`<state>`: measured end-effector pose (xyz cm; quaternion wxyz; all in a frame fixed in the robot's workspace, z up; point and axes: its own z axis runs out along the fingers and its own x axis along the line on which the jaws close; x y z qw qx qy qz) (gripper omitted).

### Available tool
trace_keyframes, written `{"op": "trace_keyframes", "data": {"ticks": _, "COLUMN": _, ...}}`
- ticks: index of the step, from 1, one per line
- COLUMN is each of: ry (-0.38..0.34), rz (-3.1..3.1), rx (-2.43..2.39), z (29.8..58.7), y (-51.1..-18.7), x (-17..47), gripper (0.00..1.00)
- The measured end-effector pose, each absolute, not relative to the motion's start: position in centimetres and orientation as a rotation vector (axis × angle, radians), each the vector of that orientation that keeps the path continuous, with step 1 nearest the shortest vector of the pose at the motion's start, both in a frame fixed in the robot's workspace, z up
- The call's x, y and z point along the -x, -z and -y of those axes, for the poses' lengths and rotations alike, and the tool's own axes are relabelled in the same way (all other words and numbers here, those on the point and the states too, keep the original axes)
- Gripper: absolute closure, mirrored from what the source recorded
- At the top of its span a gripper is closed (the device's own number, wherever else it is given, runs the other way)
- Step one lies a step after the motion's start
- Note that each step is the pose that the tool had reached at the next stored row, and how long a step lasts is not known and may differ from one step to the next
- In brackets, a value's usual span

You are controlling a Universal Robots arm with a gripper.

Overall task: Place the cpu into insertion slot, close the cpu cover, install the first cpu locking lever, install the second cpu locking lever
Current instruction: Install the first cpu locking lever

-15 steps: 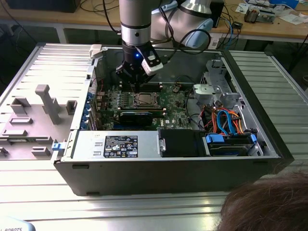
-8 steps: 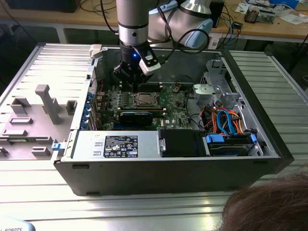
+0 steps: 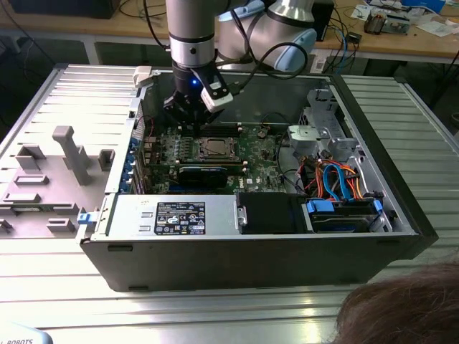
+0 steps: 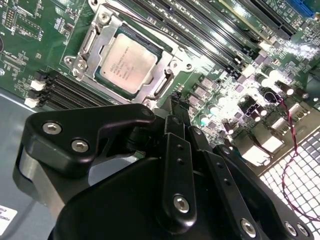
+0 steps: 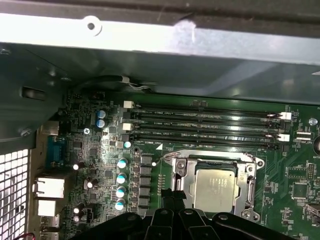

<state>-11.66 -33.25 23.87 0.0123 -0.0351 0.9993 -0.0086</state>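
We saw the gripper (image 3: 188, 115) hanging low inside the open computer case (image 3: 373, 244), over the green motherboard (image 3: 254, 154). In the second wrist view its black fingers (image 4: 176, 125) were drawn together to a narrow tip with nothing between them, so we took the jaws as clenched and empty. The cpu (image 4: 129, 62) already sat in the insertion slot (image 5: 179, 186), just beyond the fingertips and apart from them, its dull silver top facing up. The cpu cover (image 4: 92, 42) lay flat around the chip, framing it in both wrist views. The memory slots (image 5: 205, 125) ran in parallel rows on the far side of the socket from the jaws. We could not tell how the locking levers stood.
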Motion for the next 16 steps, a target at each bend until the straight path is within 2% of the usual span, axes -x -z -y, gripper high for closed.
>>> {"op": "trace_keyframes", "data": {"ticks": 16, "ry": 0.027, "rz": -3.115, "rx": 0.109, "z": 33.25, "y": -23.87, "x": 12.72, "gripper": 0.89}}
